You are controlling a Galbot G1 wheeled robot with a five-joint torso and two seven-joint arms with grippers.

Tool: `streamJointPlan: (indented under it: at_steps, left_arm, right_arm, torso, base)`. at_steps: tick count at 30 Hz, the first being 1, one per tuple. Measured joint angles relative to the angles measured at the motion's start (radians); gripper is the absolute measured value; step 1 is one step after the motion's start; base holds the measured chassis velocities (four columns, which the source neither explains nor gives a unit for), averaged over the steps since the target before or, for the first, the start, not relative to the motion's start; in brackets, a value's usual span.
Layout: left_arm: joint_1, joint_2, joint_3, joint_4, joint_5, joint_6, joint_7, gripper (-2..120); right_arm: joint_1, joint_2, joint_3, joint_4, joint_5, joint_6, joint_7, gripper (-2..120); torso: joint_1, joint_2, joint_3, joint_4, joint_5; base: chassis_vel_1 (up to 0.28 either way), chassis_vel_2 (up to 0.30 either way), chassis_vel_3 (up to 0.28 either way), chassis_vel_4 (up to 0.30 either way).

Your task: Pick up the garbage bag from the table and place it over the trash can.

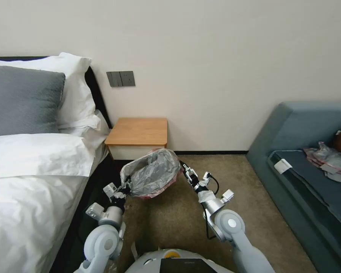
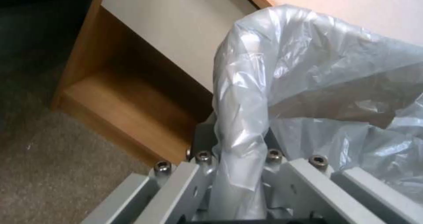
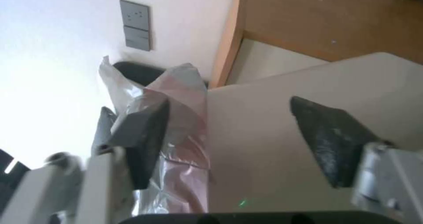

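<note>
you are stretching the garbage bag (image 1: 152, 174) open over the trash can (image 3: 282, 118), just before the table (image 1: 138, 132). left gripper (image 1: 125, 188) is pinching its rim; right gripper (image 3: 229, 141) is standing spread beside the film. keep the mouth taut and level.

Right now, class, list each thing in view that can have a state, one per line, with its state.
garbage bag: spread open over the trash can, pink rim showing
trash can: upright, lined by the bag
left claw: shut on the bag's edge
right claw: open, beside the bag
table: top bare
</note>
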Motion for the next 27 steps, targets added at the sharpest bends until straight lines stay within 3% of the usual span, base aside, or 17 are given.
streamJointPlan:
  at_steps: [4,8,13,16,19,27]
  left_arm:
    - [-0.001,-0.002,0.002,0.000,-0.001,0.001,-0.002,4]
    - [-0.001,-0.003,0.006,0.000,-0.001,0.002,-0.002,4]
    - [0.000,-0.004,0.010,0.000,0.000,0.003,-0.002,4]
    - [-0.001,-0.005,0.016,0.000,0.003,0.003,-0.001,4]
    - [-0.003,-0.005,0.019,0.000,0.006,0.003,0.002,4]
    - [-0.008,-0.005,0.023,0.009,0.019,0.001,0.007,4]
  right_arm:
    - [-0.001,0.001,0.000,0.000,0.000,0.000,0.000,58]
    - [0.000,0.009,0.000,0.005,0.000,0.002,-0.002,36]
    - [0.003,0.013,-0.001,0.005,-0.003,0.004,-0.003,25]
    - [0.008,0.015,-0.004,0.001,-0.016,0.006,-0.002,7]
    - [0.009,0.015,-0.004,-0.001,-0.020,0.007,-0.001,0]
    - [0.009,0.011,-0.003,-0.003,-0.044,0.007,0.009,0]
  torso:
    - [0.000,0.000,0.000,0.0000,0.0000]
    - [0.000,0.000,0.000,0.0000,0.0001]
    - [0.000,0.000,0.000,0.0000,0.0000]
    - [0.000,0.000,0.000,0.0000,0.0000]
    - [0.000,0.000,0.000,0.0000,0.0000]
    - [0.000,0.000,0.000,0.0000,0.0000]
  base:
    - [0.000,0.000,0.000,0.000]
    - [0.000,0.000,0.000,0.000]
    - [0.000,0.000,0.000,0.000]
    - [0.000,0.000,0.000,0.000]
    - [0.000,0.000,0.000,0.000]
    - [0.000,0.000,0.000,0.000]
